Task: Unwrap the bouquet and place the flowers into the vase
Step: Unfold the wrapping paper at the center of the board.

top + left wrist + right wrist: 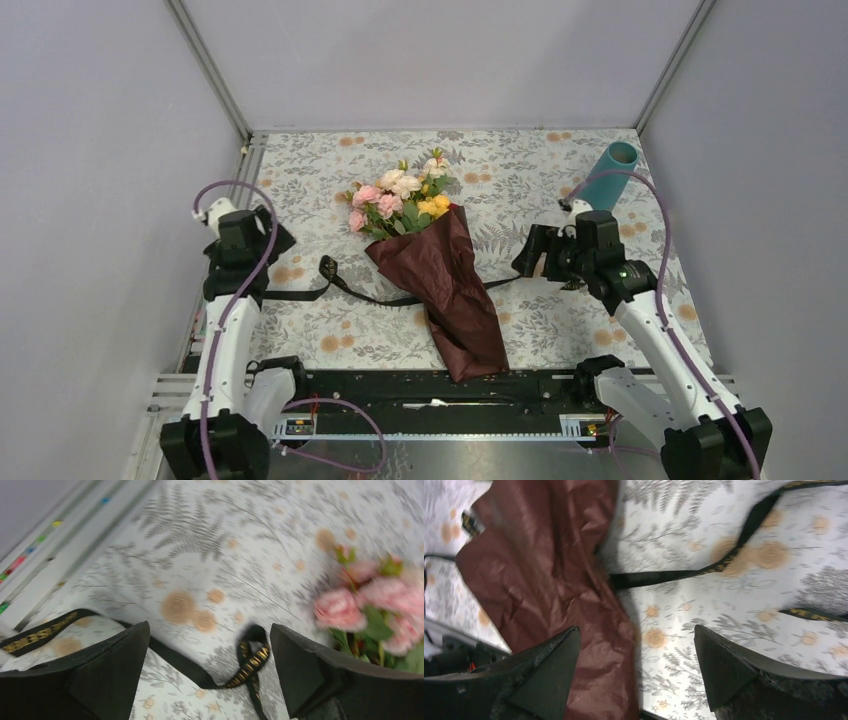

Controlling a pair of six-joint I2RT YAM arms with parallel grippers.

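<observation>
Either side of the wrapped bouquet (445, 275), left fingers (112, 672) and right fingers (541, 677) gape wide, empty.

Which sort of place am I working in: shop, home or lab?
Probably a lab test cell: plain grey walls with metal corner posts box in the floral cloth, and a black rail spans the near edge.
</observation>
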